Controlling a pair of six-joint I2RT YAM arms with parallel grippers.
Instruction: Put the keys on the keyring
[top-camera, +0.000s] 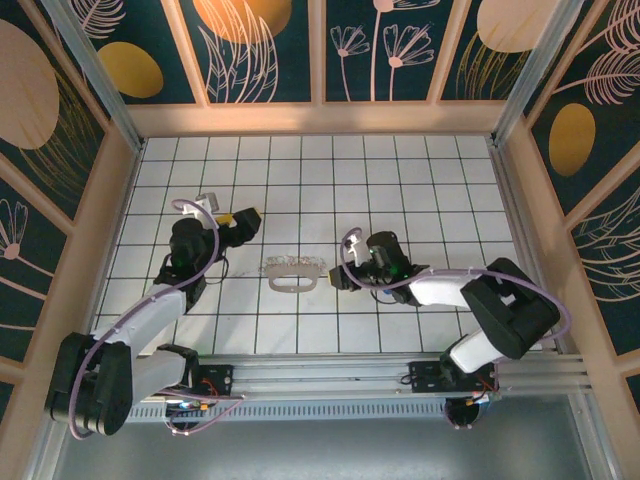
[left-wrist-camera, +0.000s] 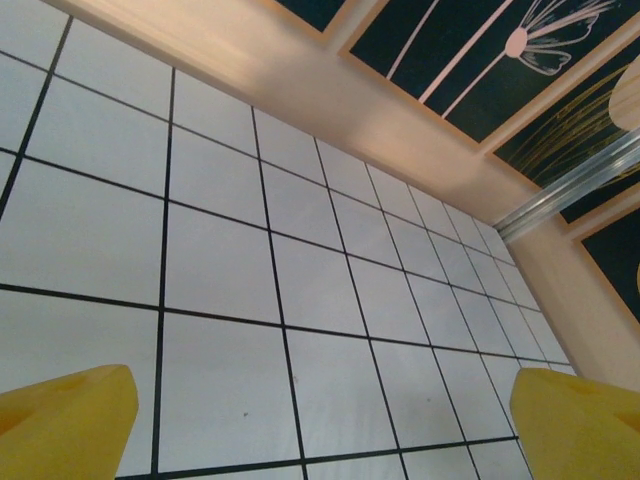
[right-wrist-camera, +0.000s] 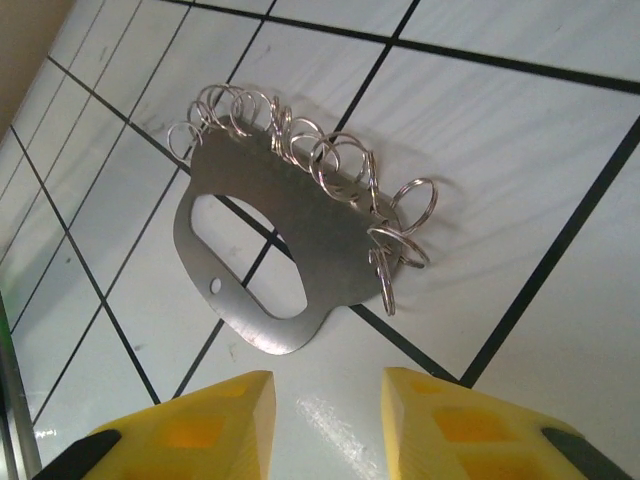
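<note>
The keyring (right-wrist-camera: 300, 225) is a flat silvery D-shaped plate with several wire rings along its far edge, and it lies flat on the white tiled table (top-camera: 420, 190). In the top view the keyring (top-camera: 293, 272) sits at the table's middle. My right gripper (top-camera: 338, 275) is low, just right of it. In the right wrist view the yellow fingers (right-wrist-camera: 235, 420) stand a little apart, short of the plate's rounded corner, with nothing between them. My left gripper (top-camera: 243, 222) is open over bare tiles, up and left of the keyring, its fingers (left-wrist-camera: 70, 420) wide apart. The keys are out of view.
Wooden walls (top-camera: 320, 120) with dark flowered panels enclose the table on three sides. An aluminium rail (top-camera: 380, 375) carrying both arm bases runs along the near edge. The right arm's elbow (top-camera: 510, 305) lies low on the right side of the table.
</note>
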